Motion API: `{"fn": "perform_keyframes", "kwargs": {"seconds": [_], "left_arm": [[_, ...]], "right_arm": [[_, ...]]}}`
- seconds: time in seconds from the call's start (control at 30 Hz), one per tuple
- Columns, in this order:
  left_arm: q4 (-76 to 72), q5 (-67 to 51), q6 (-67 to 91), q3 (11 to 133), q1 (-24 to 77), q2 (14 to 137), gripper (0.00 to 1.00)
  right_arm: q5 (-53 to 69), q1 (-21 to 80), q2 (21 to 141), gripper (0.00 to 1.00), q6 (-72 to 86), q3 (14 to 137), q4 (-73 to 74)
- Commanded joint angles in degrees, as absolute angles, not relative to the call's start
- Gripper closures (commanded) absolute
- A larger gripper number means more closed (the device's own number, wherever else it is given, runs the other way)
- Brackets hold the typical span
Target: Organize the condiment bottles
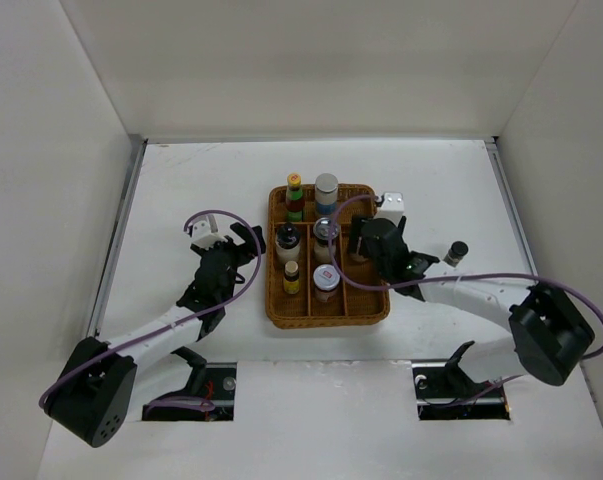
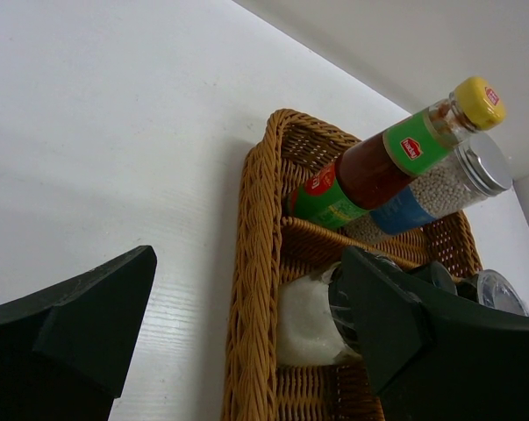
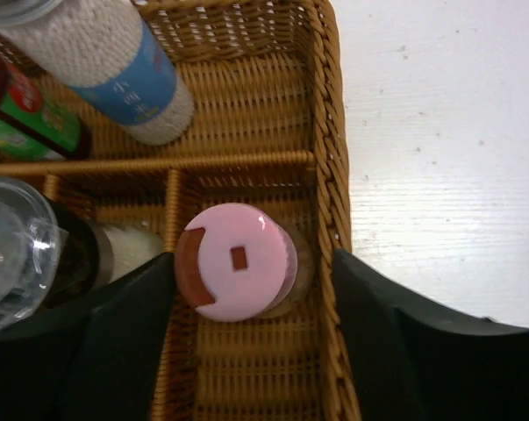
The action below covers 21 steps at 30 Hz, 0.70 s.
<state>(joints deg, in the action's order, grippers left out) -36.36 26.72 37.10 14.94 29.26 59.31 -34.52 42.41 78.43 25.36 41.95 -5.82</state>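
Note:
The brown wicker tray [image 1: 371, 310] holds several condiment bottles: a green, red-labelled bottle with a yellow cap [image 1: 295, 195], a blue-labelled grey-capped jar [image 1: 326, 192], a black-capped bottle [image 1: 287, 240], a clear-topped jar [image 1: 326, 232], a small yellow-capped bottle [image 1: 292, 277] and a silver-lidded jar [image 1: 325, 278]. My right gripper [image 1: 366, 243] hangs over the tray's right column. In the right wrist view it [image 3: 253, 261] is open, jaws either side of a pink-capped jar [image 3: 238, 260] standing in the compartment. My left gripper [image 1: 243, 245] is open and empty beside the tray's left rim [image 2: 251, 263].
A small black-capped bottle [image 1: 456, 252] stands on the table right of the tray. The white block of my right gripper is at the tray's back right corner. White walls enclose the table on three sides.

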Motion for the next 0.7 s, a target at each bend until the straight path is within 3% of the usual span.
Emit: {"fn": "perform_keyframes", "kwargs": {"seconds": [0.0, 0.17, 0.27, 0.33, 0.67], "left_arm": [[-39.29, 26.37, 37.62, 14.77, 28.87, 57.83, 0.13], [-39.55, 26.37, 37.71, 14.77, 29.05, 58.71, 0.13], [-39.55, 26.37, 37.79, 14.94, 29.4, 58.62, 0.13], [-39.55, 26.28, 37.88, 14.85, 29.66, 58.19, 0.13], [-39.29, 25.58, 38.32, 14.41, 29.66, 56.52, 0.13]], "right_arm": [[-34.19, 42.32, 75.69, 0.2, 24.87, 45.0, -10.46], [-37.95, 39.43, 62.96, 0.15, 24.7, 41.93, -6.34], [-46.38, 32.5, 54.96, 0.16, 26.79, 38.07, 0.94], [-50.26, 27.32, 52.04, 0.11, 30.48, 35.96, 7.7], [-50.19, 17.62, 57.3, 0.11, 32.96, 34.19, 10.37]]}}
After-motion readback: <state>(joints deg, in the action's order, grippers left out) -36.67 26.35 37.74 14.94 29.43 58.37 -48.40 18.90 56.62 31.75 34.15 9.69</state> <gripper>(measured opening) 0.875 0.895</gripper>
